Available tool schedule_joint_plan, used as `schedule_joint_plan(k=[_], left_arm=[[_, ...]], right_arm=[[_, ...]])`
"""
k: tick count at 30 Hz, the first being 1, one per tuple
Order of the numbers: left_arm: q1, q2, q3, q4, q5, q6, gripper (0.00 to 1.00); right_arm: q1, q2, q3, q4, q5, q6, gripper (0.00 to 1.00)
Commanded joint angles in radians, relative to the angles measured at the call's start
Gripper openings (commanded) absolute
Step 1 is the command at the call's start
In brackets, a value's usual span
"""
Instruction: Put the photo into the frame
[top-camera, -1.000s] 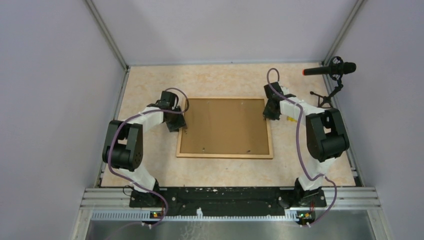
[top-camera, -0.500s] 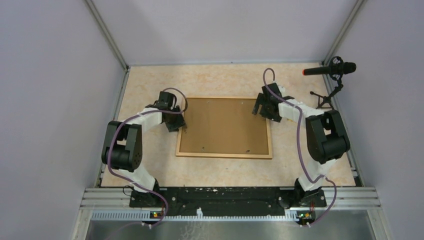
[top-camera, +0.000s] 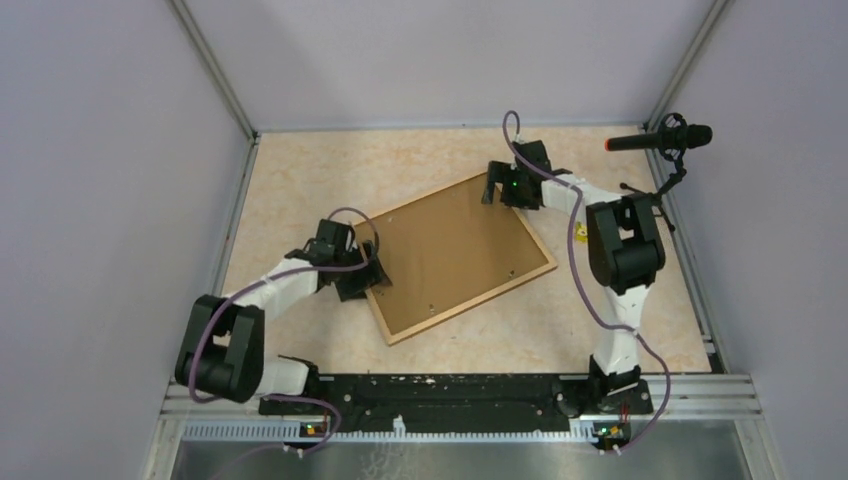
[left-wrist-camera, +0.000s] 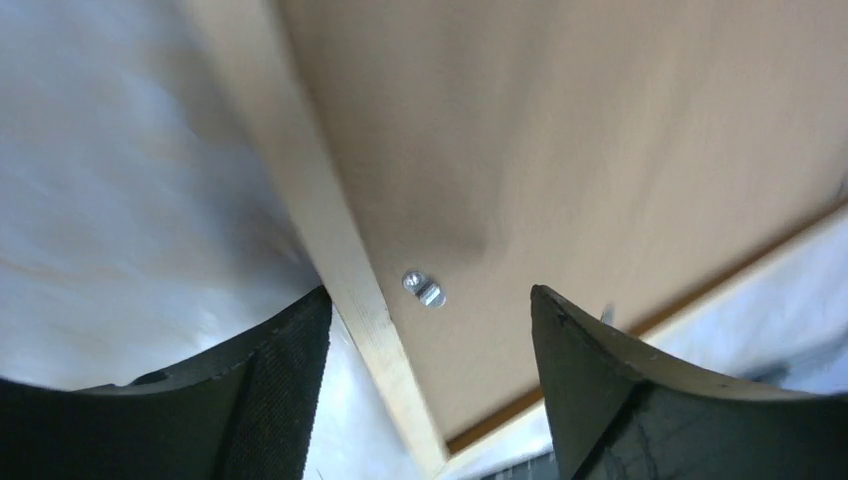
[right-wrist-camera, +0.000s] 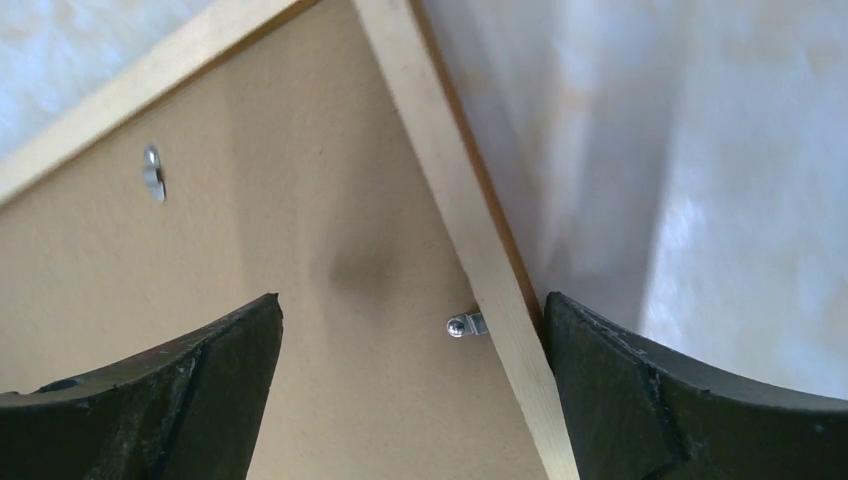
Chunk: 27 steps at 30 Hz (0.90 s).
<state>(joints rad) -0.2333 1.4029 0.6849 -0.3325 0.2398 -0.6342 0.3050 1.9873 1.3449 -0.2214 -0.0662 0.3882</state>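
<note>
1. The frame (top-camera: 475, 302) lies back upward in the middle of the bench (top-camera: 300, 170). It is skewed, with one corner pointing to the far right corner and the opposite one to the near left. I judge the back is up so that its fastenings can be reached
2. A brown backing board (top-camera: 455, 250) fills the frame, with small metal turn clips (left-wrist-camera: 424, 290) by the rim
3. The photo shows in no view, and whether it lies under the board cannot be told
4. The left gripper (top-camera: 362, 272) sits midway along the frame's left short side, jaws spread wide across the wooden rim and a clip
5. The right gripper (top-camera: 500, 186) sits at the frame's far corner, likewise wide apart, with rim and clip between its fingers (right-wrist-camera: 150, 390). Neither gripper holds anything
6. Set at opposite sides, the two seem placed to steady or swing the frame, or to work the clips
7. A microphone (top-camera: 660, 138) stands at the far right corner, well apart from the frame. The board and its clips look like the only hindrance
</note>
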Motion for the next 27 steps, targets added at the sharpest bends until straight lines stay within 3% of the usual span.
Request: schedule_joint_plan(k=[1,5,8,11,13,17,22,27], left_arm=[[-0.14,-0.111,-0.111,-0.089,0.166,-0.115,0.82],[-0.192,-0.276,-0.101,-0.162,0.174,-0.077,0.9],[-0.192,-0.43,-0.028,-0.245,-0.049,-0.033,0.98],[-0.19,-0.53,0.009,-0.134,-0.246,-0.006,0.99],[-0.19,-0.518,0.035,-0.025,-0.327,0.011,0.99],[-0.188,-0.321,0.125,0.173,-0.445,0.076,0.99],[-0.149,0.102,0.471,0.1,-0.456,0.122,0.99],[-0.11,0.46,0.798,-0.002,-0.377,0.19,0.99]], right_arm=[[0.037,0.126,0.255,-0.044,-0.16,-0.049,0.99],[0.047,0.144,0.451,-0.283,0.033,-0.05,0.99],[0.048,0.07,0.499,-0.472,0.25,0.015,0.99],[0.048,-0.042,0.425,-0.566,0.376,0.088,0.99],[0.048,-0.173,0.248,-0.513,0.35,0.138,0.99],[0.047,-0.439,-0.119,-0.389,0.331,0.398,0.99],[0.051,-0.659,-0.449,-0.157,0.176,0.603,0.99],[0.051,-0.633,-0.497,-0.156,0.223,0.606,0.99]])
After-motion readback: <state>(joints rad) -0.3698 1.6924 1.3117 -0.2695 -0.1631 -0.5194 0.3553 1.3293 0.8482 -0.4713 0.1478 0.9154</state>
